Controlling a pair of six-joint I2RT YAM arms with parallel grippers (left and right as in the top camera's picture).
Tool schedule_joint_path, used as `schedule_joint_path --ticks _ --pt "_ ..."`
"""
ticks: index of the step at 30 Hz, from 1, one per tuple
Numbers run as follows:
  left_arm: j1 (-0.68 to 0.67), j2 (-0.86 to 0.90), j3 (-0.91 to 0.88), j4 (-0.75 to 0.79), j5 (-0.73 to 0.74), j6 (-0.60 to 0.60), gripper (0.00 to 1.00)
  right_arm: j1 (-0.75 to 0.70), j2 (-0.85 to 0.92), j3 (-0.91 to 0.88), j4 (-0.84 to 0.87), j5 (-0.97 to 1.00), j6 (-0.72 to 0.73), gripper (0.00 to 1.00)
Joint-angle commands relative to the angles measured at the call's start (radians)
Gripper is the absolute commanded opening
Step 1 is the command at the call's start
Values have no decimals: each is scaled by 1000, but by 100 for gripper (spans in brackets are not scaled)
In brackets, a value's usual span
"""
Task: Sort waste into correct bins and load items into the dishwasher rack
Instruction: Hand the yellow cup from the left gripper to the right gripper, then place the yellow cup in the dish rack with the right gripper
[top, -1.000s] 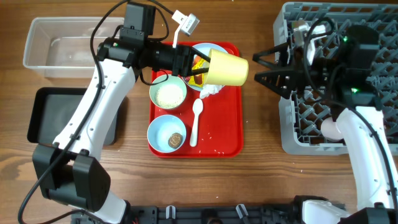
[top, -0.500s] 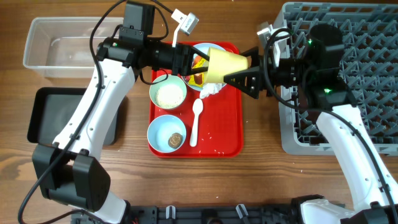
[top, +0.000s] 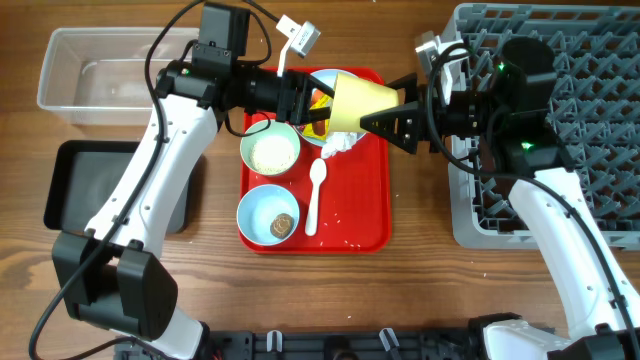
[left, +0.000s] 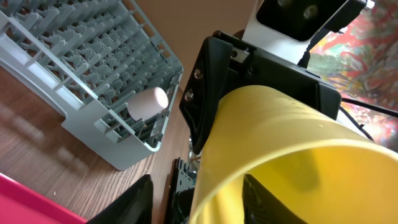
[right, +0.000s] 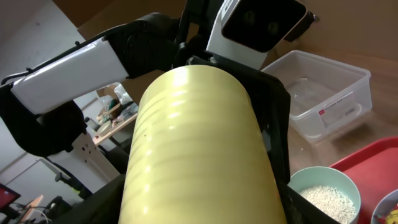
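Note:
My left gripper (top: 318, 106) is opening at the rim of the yellow cup (top: 362, 103), which is held on its side above the red tray (top: 365, 205). My right gripper (top: 385, 112) is closed on the cup, with a finger on each side of the cup's base end (right: 193, 155). The cup's mouth fills the lower right of the left wrist view (left: 292, 149). A pink cup (left: 148, 102) lies in the grey dishwasher rack (top: 590, 100). On the tray are a bowl of rice (top: 270, 152), a bowl with a brown lump (top: 268, 215), a white spoon (top: 316, 195) and tissue (top: 340, 145). The plate with wrappers is mostly hidden.
The clear tub (top: 100, 75) stands at the far left, and the black tray (top: 70, 185) lies in front of it. The rack fills the right side. Both arms meet above the tray's far right corner.
My right gripper swung left from the rack to the cup and now grips its base. The left gripper has held the cup nearly still and is now opening.

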Motion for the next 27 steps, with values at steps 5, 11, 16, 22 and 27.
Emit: schedule_joint_path --ticks 5,11,16,22,27 --pt "0 13 4 0 16 9 50 -22 7 2 6 -6 -5 45" --pt "0 13 4 0 16 9 52 -127 7 2 -34 -92 -45 45" --pt "0 13 4 0 13 10 52 -198 7 2 -223 -66 -183 45" --pt "0 13 4 -26 -233 9 51 -217 7 2 -480 340 -242 45" --pt "-1 13 4 -94 -605 9 51 -217 -8 79 -721 715 -188 45"
